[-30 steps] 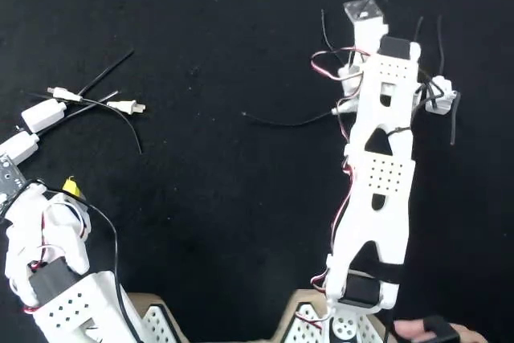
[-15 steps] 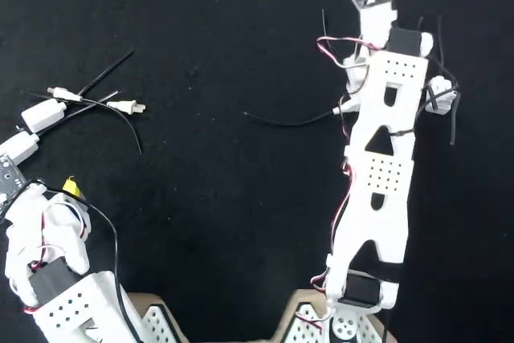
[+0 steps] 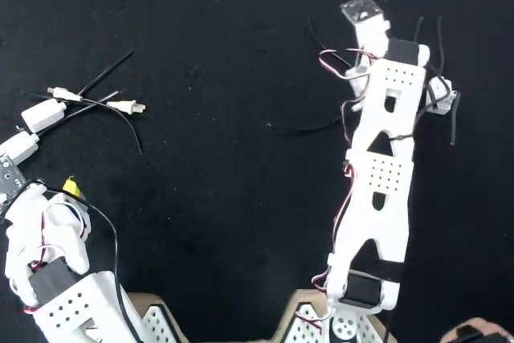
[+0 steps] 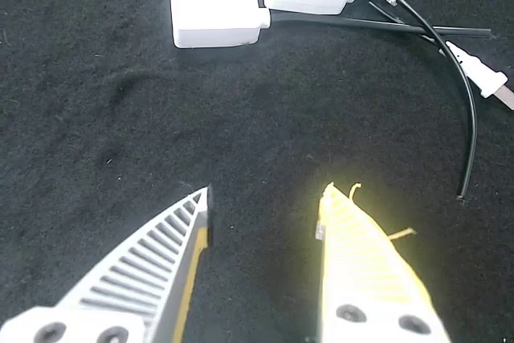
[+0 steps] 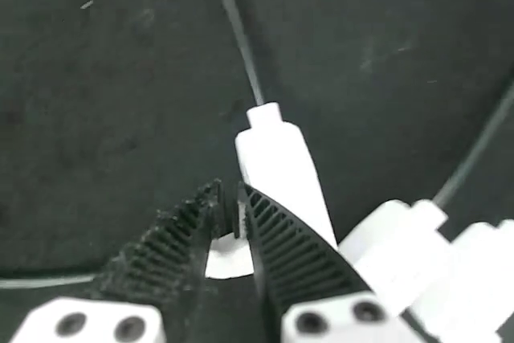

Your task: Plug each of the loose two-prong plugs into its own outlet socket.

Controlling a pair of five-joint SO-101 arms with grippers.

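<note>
Black felt table, right hand clamped on white plug, left hand apart.

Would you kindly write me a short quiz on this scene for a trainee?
1. True or false: the left gripper is open and holds nothing.
2. How many white sockets lie beyond it?
3. The right gripper is shut on: A) a socket B) a plug C) nothing.
Key: 1 true; 2 two; 3 B.
</note>
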